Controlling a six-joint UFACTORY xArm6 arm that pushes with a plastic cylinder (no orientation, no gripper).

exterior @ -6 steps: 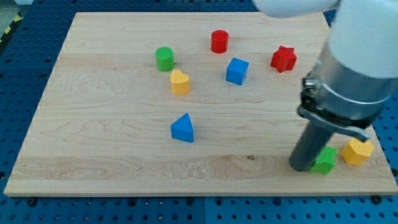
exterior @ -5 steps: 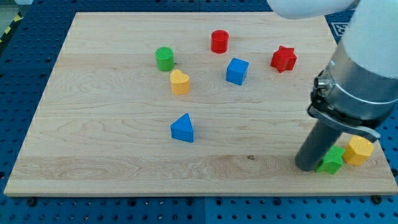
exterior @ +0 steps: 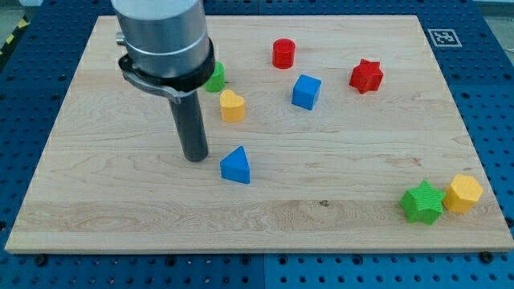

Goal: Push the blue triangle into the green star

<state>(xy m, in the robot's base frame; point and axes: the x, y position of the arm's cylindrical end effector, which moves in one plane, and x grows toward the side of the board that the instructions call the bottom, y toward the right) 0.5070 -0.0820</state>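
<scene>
The blue triangle [exterior: 236,166] lies left of the board's middle. The green star [exterior: 423,202] lies near the bottom right corner, touching a yellow hexagon-like block [exterior: 463,193] on its right. My tip [exterior: 195,156] stands on the board just left of the blue triangle, a small gap away from it. The star is far off to the view's right of the triangle.
A yellow block [exterior: 232,105] and a green cylinder [exterior: 215,77], partly hidden by the arm, lie above the triangle. A red cylinder [exterior: 283,54], a blue cube [exterior: 306,91] and a red star [exterior: 366,75] lie toward the view's top right.
The arm has swung from beside the green star at the bottom right over to the left of the blue triangle. The green star stays nudged against the yellow block.
</scene>
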